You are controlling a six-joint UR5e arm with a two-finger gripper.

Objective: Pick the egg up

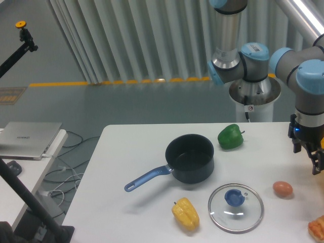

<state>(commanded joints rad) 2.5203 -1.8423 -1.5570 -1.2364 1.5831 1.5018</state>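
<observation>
1. Gripper [315, 163] at the right edge of view, hanging above the counter [126, 152]; fingers partly cut off by the frame, so open or closed cannot be told.
2. Egg [282, 189] lying on the counter below and to the left of the gripper, apart from it (brownish-orange, small, smooth).
3. Glass lid [236, 200] with a blue knob flat on the counter, just left of the egg.
4. Orange-red food piece [317, 228] at the lower right corner, near the egg.
5. Dark pot [190, 158] with a blue handle near the middle; green pepper [230, 136] behind it, yellow pepper [186, 213] in front.
6. Laptop [28, 139] on a separate side table, far left.
</observation>
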